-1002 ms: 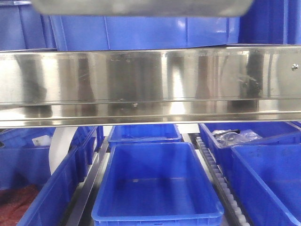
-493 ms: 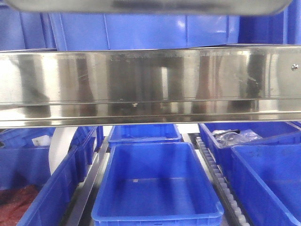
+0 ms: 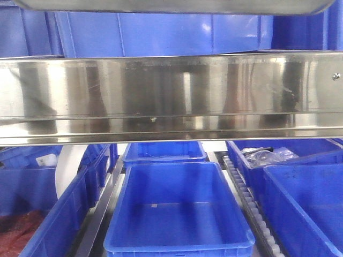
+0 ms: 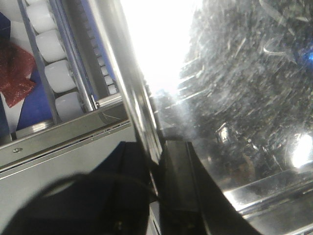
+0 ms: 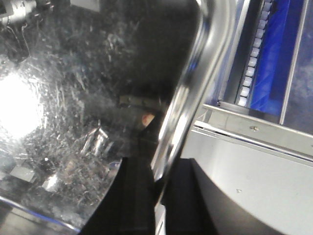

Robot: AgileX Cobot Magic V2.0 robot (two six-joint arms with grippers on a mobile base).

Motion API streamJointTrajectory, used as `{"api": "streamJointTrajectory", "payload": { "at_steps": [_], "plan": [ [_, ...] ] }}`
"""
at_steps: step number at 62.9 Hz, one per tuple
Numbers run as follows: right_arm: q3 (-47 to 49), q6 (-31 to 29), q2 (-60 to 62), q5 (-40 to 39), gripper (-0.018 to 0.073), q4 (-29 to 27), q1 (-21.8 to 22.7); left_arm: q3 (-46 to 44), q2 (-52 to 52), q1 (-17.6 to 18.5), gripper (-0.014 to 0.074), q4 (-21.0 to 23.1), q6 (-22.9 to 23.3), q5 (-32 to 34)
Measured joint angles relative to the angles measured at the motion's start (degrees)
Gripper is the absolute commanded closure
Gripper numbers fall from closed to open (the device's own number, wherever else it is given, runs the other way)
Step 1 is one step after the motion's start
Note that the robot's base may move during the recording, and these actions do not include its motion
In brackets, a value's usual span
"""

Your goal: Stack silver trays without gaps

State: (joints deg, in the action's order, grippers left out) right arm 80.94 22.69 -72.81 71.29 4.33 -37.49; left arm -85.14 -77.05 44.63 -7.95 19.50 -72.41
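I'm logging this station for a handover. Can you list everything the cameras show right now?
silver tray: one, shiny steel, at the top edge of the front view, above the shelf
steel shelf band: one, reflective silver, across the middle
blue bins: roughly ten, blue, above and below the band
roller track: one clear, white rollers, right of the centre bin
red material: one patch, red, in the lower left bin
clear bag: one, transparent with dark contents, in the right rear bin
left claw: one, black, clamped on the tray rim
right claw: one, black, clamped on the tray rim
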Motion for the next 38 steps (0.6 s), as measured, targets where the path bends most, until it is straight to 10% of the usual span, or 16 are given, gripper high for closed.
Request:
{"api": "streamJointTrajectory", "payload": {
  "at_steps": [38],
  "plan": [
    [0.00,0.00,0.00,0.00,0.0503,0.12,0.00,0.00,0.00,0.00,0.0638,0.10,0.00,0.00]
  ]
}}
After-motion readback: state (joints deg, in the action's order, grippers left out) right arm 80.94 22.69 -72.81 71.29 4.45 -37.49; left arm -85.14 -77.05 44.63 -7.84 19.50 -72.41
